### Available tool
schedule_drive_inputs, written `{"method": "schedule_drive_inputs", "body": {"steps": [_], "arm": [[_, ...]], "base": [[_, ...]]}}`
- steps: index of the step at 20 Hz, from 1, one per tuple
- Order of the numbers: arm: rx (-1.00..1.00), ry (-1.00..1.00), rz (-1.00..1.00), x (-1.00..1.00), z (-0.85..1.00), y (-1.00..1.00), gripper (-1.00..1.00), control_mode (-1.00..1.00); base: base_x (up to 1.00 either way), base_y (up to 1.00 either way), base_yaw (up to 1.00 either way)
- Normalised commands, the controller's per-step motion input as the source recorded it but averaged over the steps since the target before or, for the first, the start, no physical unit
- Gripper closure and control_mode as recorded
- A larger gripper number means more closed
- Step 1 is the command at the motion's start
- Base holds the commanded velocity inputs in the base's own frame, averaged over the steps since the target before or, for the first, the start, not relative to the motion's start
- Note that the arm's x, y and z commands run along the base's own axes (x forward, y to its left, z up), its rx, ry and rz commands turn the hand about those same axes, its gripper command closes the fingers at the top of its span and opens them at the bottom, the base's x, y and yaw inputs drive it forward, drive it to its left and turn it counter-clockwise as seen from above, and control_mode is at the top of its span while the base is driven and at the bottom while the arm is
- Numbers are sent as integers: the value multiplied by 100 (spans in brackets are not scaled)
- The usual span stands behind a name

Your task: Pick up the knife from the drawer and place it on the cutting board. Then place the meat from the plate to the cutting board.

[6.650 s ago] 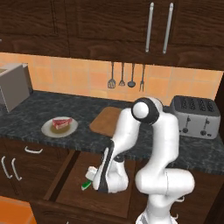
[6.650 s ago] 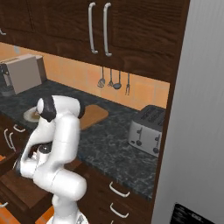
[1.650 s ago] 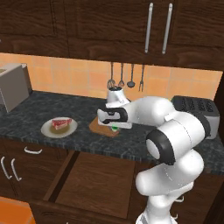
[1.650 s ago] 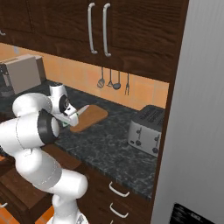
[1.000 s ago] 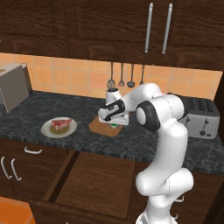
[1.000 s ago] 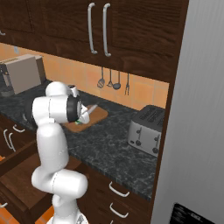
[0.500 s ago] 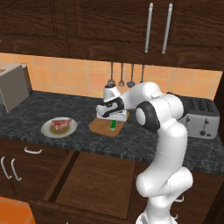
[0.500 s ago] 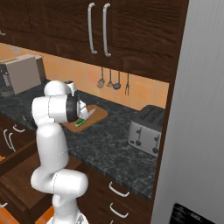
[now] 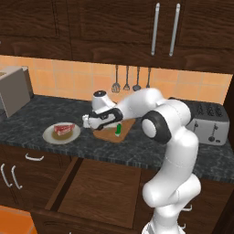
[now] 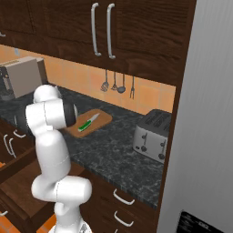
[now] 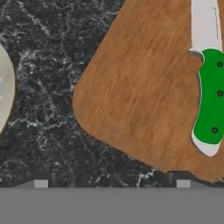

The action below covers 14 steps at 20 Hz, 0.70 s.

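The knife [image 9: 118,130] with its green handle [image 11: 210,96] lies flat on the cutting board [image 9: 109,134], free of the hand; it also shows on the cutting board [image 10: 99,119] as the knife [image 10: 86,123]. My gripper [image 9: 87,122] hovers over the board's left corner, between board and plate, and is open; its fingertips [image 11: 41,183] stand wide apart with nothing between them. The meat [image 9: 64,128] rests on the plate [image 9: 49,137], whose rim [image 11: 5,92] shows beside the cutting board [image 11: 135,87]. The drawer [image 9: 91,192] is pulled out below the counter.
A silver toaster [image 9: 208,123] stands on the counter to the right of the board. Dark utensils [image 9: 125,84] hang on the wall behind it. A grey appliance [image 9: 13,91] sits at the far left. The open drawer juts out in front of the base.
The gripper has opened and let go of the knife, which now lies on the cutting board. The hand has shifted left, toward the plate.
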Motion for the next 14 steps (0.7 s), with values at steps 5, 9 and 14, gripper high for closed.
{"method": "schedule_drive_inputs", "body": {"steps": [5, 9, 14], "arm": [[12, -2, 16, 35, 32, 81, -100, -100], [19, 0, 1, 44, 4, 74, -100, -100], [5, 0, -4, 29, -20, 60, -100, -100]], "base": [[0, 0, 0], [0, 0, 0], [0, 0, 0]]}}
